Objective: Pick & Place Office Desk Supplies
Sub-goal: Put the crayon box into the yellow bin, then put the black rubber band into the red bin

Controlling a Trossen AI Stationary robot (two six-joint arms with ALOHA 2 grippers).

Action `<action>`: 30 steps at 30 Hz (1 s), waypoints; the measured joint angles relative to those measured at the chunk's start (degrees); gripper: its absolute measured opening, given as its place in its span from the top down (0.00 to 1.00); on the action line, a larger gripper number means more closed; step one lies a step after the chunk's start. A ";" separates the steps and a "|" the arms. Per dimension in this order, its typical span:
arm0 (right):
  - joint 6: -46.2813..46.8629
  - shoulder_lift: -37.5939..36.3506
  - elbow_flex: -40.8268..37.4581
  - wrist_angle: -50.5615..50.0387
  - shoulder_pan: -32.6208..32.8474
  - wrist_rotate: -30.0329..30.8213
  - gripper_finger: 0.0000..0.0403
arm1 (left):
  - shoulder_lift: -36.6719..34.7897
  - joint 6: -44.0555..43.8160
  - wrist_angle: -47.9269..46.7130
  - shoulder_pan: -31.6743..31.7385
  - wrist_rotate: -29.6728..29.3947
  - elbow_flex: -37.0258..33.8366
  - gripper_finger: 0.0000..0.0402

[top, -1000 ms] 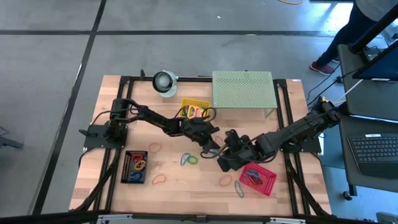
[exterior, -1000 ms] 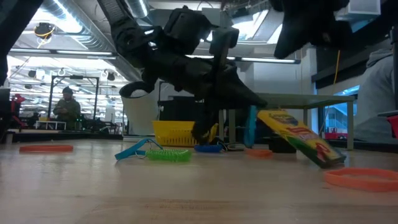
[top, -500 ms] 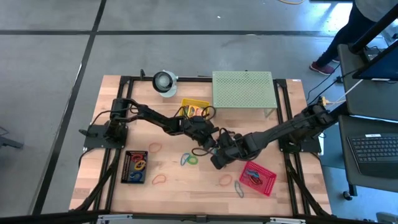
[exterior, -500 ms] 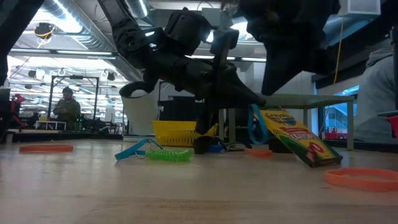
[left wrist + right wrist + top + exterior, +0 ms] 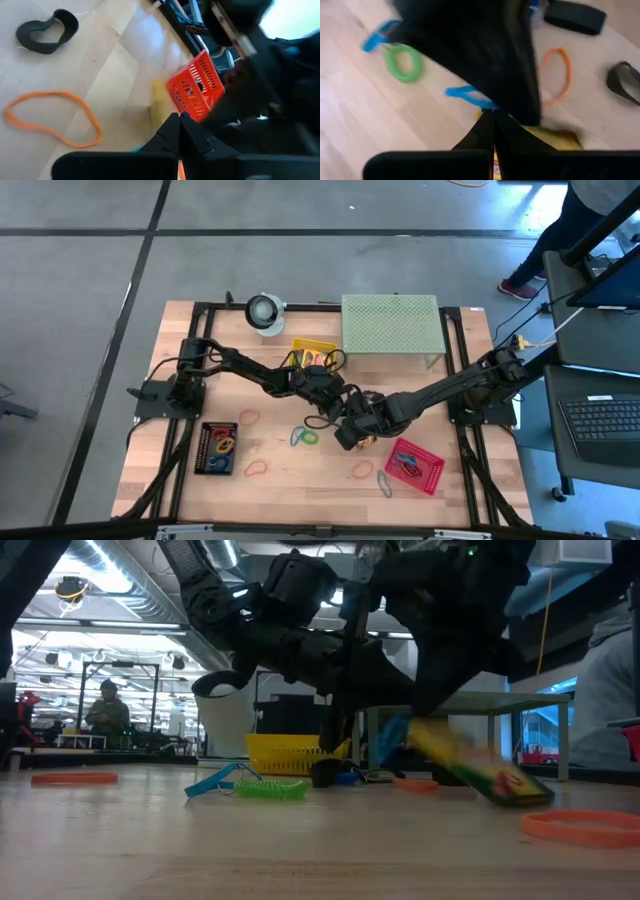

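- We see the right hand (image 5: pixel 347 434) at mid-table, just to the left of the red basket (image 5: pixel 415 464). Its fingers (image 5: pixel 485 131) look pressed together in its wrist view; we log them as closed, with nothing clearly between them.
- In the low view a yellow-and-green crayon box (image 5: pixel 470 772) leans tilted just below the right arm, its lower end on the table (image 5: pixel 300 480). It is blurred; we cannot tell whether the hand touches it.
- The left hand (image 5: pixel 338 402) sits just up and left of the right hand, also left of the red basket. Its fingers (image 5: pixel 172 135) appear closed in its wrist view; we see nothing gripped.
- A blue band and green band pair (image 5: pixel 303 437) lies on the table further left of the red basket, just beside the right hand. In the low view the pair shows as one low cluster (image 5: pixel 245 785).
- An orange band (image 5: pixel 361 470) lies just left of the red basket's near corner. A dark grey band (image 5: pixel 385 482) lies just below it.
- The red basket holds some bands, colours hard to tell.
- Another orange band (image 5: pixel 249 418) and a further one (image 5: pixel 256 469) lie well left of the red basket.
- A black tray (image 5: pixel 217 448) with small coloured items lies far left of the red basket.
- A yellow basket (image 5: pixel 312 356) sits up and left of the red basket, near the pale green perforated stand (image 5: pixel 390 323).
- A round white-and-grey roll (image 5: pixel 265 311) stands at the far edge of the table, left of the stand.
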 joint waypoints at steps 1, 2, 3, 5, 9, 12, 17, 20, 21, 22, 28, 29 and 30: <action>0.26 0.42 -0.01 0.28 0.00 -0.38 1.00 | 0.00 0.07 -0.10 0.00 0.30 0.00 1.00; 0.51 0.80 -0.04 1.22 0.00 -0.69 1.00 | 0.00 0.47 -0.23 0.00 0.86 -0.03 1.00; 0.66 1.05 -0.05 1.99 0.00 -0.84 1.00 | 0.00 0.58 -0.26 0.00 1.28 -0.11 1.00; 0.69 1.30 -0.10 3.51 0.07 -1.08 1.00 | 0.00 0.85 -0.32 -0.13 1.65 -0.17 1.00; 1.13 1.32 0.16 3.75 0.07 -0.17 1.00 | -0.07 1.28 -0.26 -0.33 1.89 -0.17 1.00; 0.93 1.22 0.95 2.84 0.07 -0.46 1.00 | -0.24 1.38 -0.31 -0.32 1.57 -0.15 1.00; -0.23 0.46 2.61 -1.86 0.29 -0.58 1.00 | -0.48 2.55 -3.76 -0.28 0.82 0.38 1.00; 0.06 -1.12 3.21 -5.96 0.44 2.53 0.99 | -0.02 3.51 -10.44 -0.34 0.02 0.10 1.00; 0.13 -1.38 3.24 -7.21 0.39 3.01 0.99 | 0.34 4.09 -13.21 -0.40 -0.40 -0.09 1.00; -0.05 -1.42 3.01 -8.48 0.30 2.88 0.99 | 0.39 4.78 -14.15 -0.47 -0.33 -0.15 1.00; -1.38 -1.38 2.30 -8.91 -1.20 1.87 0.98 | 0.07 6.98 -18.55 -1.57 -1.75 0.02 1.00; -1.75 -1.38 2.30 -8.85 -1.40 1.76 0.98 | 0.02 7.37 -17.89 -1.87 -2.39 0.07 1.00; -1.98 -1.42 2.31 -8.70 -1.56 1.77 0.98 | 0.02 7.79 -17.58 -2.08 -2.72 0.07 1.00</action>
